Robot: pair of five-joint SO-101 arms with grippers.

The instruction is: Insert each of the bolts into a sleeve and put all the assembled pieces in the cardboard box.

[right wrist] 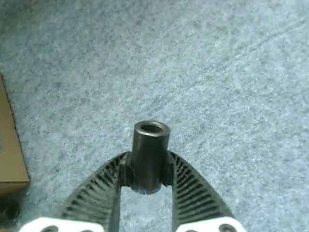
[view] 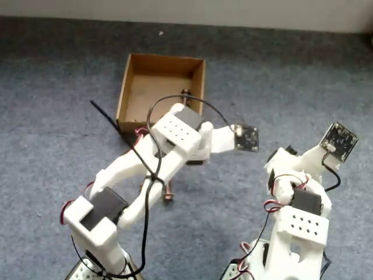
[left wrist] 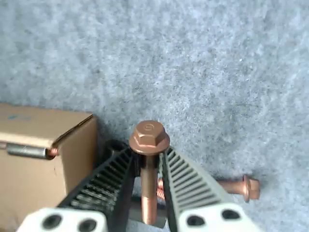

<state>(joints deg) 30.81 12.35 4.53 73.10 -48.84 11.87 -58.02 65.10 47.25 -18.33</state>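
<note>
high view: cardboard box [view: 125,93] sits right at the left arm's tip, right arm well apart from it.
left wrist: left gripper [left wrist: 148,157] is clamped on a bolt [left wrist: 149,137], shank along the fingers, head sticking out front.
right wrist: right gripper [right wrist: 147,162] is pinching the sleeve [right wrist: 150,150], bore pointing outward, so I'd guess the two axes need lining up.

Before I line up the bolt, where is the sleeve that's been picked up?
In the right wrist view, the sleeve is clamped in the right claw, above grey carpet, with the cardboard box corner nearby.
</note>
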